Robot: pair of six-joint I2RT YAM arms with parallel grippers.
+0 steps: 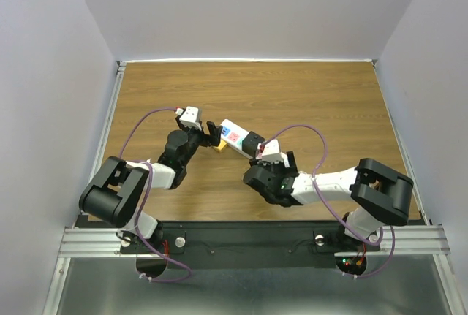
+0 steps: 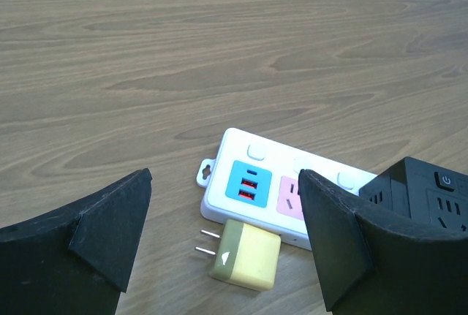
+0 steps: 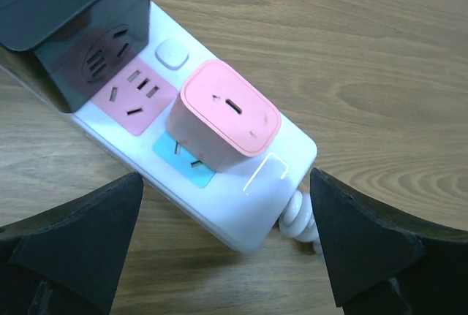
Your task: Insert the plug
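A white power strip lies at an angle mid-table. A yellow plug lies flat on the table against the strip's near side, prongs pointing left; it also shows in the top view. My left gripper is open, its fingers either side of the yellow plug and above it. A pink plug sits in the blue socket at the strip's cable end. My right gripper is open and empty, straddling that end.
A black adapter is plugged into the strip's middle and shows in the left wrist view and the right wrist view. The strip's white cable leaves its end. White walls enclose the wooden table.
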